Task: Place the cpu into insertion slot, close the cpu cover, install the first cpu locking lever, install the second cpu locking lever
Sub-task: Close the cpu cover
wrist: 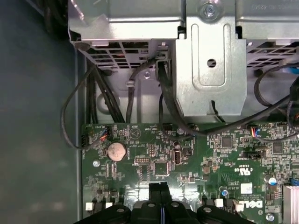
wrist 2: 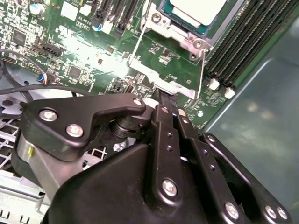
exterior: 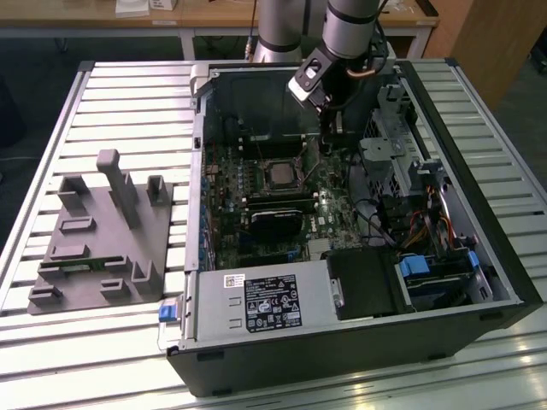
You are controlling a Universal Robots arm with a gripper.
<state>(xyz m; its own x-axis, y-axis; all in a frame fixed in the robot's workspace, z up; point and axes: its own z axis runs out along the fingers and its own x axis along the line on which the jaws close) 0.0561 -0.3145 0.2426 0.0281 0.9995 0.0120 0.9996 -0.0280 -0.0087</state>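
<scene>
Slatted metal table (exterior: 111, 359) up front, with a grey fixture block (exterior: 94, 231) on the exterior view's left and the opened PC case (exterior: 342, 359) lying beside it. Moving in to the green board, we've got the cpu (wrist 2: 196, 9) sitting flat in the insertion slot (wrist 2: 184, 33), pale face up, silver frame round it. Beyond that, what we take to be the cpu cover (wrist 2: 170, 86) is swung clear of the chip, and the thin wire levers (wrist 2: 136, 44) stand free on either side.

The gripper (wrist 2: 162, 95) has its fingers pinched right together with no gap showing, tips at the edge of that silver plate. We can't tell if they're nipping it or just touching.

Our read on handling: the chip is light, rigid and easy to damage, so edges only. The cover looks like thin, stiff sheet metal on a hinge, so we'd take it by the free edge. The levers look springy and could snap back.

Furthest back are the arm (exterior: 350, 26) and the wooden benches (exterior: 214, 13).
</scene>
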